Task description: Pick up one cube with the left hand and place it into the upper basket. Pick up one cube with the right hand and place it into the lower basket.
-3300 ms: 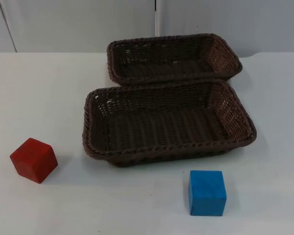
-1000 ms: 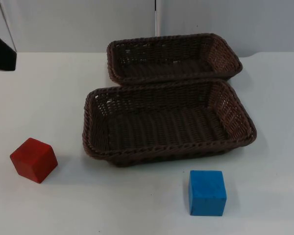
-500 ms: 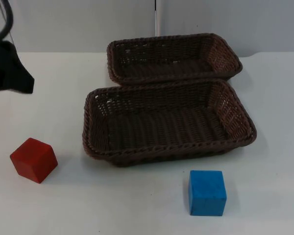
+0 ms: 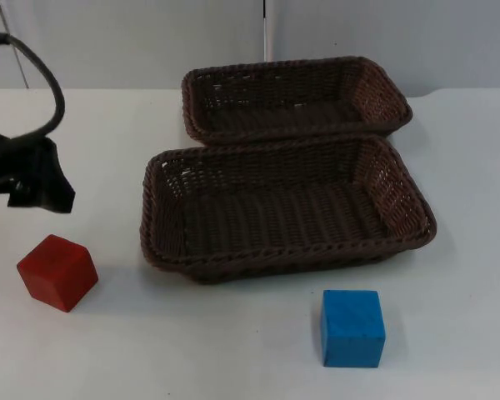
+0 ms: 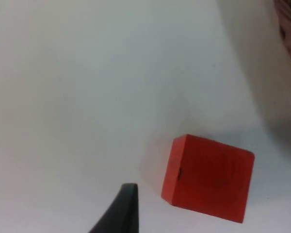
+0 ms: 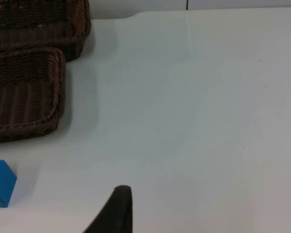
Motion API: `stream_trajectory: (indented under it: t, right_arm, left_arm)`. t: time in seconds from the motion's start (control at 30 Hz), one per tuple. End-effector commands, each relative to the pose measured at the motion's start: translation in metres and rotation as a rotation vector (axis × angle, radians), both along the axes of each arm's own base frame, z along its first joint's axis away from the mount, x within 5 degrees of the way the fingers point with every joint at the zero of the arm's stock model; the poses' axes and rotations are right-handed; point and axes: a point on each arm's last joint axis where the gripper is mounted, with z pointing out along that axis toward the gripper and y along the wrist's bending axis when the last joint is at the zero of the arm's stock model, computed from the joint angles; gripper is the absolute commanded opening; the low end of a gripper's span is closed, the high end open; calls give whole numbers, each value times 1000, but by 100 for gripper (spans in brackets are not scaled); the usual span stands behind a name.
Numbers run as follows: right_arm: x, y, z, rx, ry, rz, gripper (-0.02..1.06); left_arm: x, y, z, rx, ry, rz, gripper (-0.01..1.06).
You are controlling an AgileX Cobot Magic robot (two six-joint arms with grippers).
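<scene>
You can see the left gripper at the left side of the table, up above the red cube and not touching it; you cannot tell if it is spread or pressed together. In the left wrist view the red cube sits on the white top just beside the black fingertip. The blue cube sits in front of the lower basket, near it but apart. The upper basket stands right behind the lower one, touching it. Both baskets have nothing in them. In the right wrist view you see the right arm's black fingertip over bare table, with the blue cube and the lower basket off to one side. You cannot tell how the right gripper stands
</scene>
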Motion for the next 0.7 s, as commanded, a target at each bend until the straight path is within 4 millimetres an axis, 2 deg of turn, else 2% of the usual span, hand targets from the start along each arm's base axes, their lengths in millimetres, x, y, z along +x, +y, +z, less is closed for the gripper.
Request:
stream_trajectory:
  t: [0.0, 0.67]
  right_arm:
    - [0, 0, 0, -3, -6, -1, 104]
    - [0, 0, 0, -3, -6, -1, 104]
  left_arm:
    - [4, 1, -3, 11, -5, -10, 105]
    - [15, 0, -42, 93, 40, -138, 105]
